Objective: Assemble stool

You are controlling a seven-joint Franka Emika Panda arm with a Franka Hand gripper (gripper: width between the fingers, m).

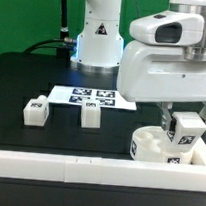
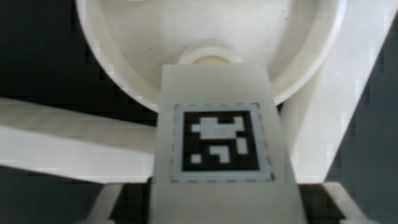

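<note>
Gripper (image 1: 187, 134) | clamped on leg (image 2: 217, 130) | long axis pointing down at seat (image 1: 148, 147)

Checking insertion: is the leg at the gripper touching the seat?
Cannot tell: in both views the leg overlaps the seat, with neither contact nor gap plain.

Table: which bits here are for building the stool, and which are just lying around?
For the stool: round seat, held leg, loose leg, second loose leg.
Just lying about: marker board, white rail.
</note>
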